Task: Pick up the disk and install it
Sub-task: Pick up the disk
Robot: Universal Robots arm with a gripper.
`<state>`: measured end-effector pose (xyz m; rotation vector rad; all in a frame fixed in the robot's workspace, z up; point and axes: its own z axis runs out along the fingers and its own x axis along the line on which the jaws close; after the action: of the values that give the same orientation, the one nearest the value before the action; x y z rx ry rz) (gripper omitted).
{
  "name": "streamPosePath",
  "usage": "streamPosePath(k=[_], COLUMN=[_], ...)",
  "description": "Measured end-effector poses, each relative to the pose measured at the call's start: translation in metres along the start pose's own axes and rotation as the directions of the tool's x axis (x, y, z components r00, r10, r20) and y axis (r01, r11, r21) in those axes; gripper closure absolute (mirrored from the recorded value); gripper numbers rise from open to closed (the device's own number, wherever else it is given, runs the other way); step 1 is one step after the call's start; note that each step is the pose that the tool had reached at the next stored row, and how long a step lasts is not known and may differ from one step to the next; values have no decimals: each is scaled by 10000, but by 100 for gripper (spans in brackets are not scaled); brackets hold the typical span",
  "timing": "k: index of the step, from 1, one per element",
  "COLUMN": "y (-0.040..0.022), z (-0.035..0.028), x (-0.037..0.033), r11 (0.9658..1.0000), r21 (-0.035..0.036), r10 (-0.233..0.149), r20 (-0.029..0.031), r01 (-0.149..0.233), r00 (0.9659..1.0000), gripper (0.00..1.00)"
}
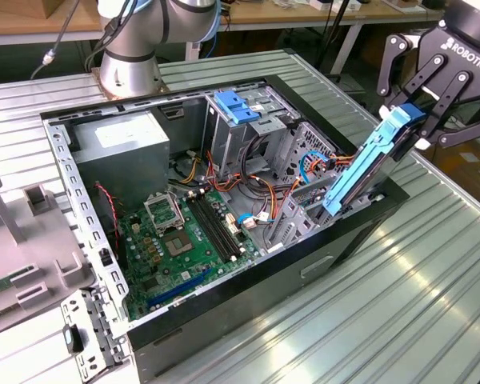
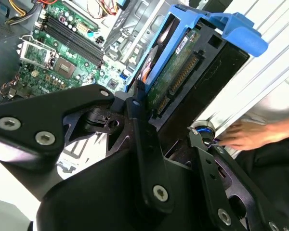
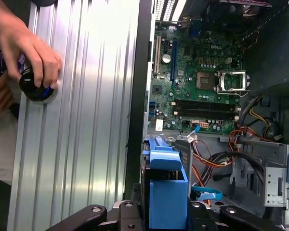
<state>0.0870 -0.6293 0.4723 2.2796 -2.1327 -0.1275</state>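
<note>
- The black gripper with jointed metal fingers is in the upper right of the exterior view; its fingers are closed narrow on the upper end of the disk, a flat rectangular hard drive with a dark body in a bright blue plastic carrier.
- The disk hangs tilted; the held end is high and toward the exterior view's right, the lower end is down at the right wall of the case; I cannot tell if this end touches the wall.
- In the second wrist view one finger lies against the blue edge of the carrier; the green circuit face of the disk shows there too.
- The open black computer case lies on its side in the middle of the exterior view; inside it are the green motherboard at lower centre, the grey box-shaped power supply at upper left and the silver metal drive cage at upper centre; a squarish blue ribbed latch sits on top of the cage; orange and black cables run between cage and motherboard.
- The case stands on a ribbed silver metal table; the silver arm base stands at the upper left, just beside the case.
- In the first wrist view a person's hand rests on a round black knob on the table, apart from the case.
</note>
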Motion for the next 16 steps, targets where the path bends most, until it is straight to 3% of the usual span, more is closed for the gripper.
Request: streamPosePath(k=[5, 16], y=[-113, -320], z=[-9, -23], x=[41, 55], r11=[10000, 10000], r21=[-20, -36], r10=[0, 1], r20=[7, 10], r01=[0, -1], r00=[10000, 10000], gripper=[64, 64])
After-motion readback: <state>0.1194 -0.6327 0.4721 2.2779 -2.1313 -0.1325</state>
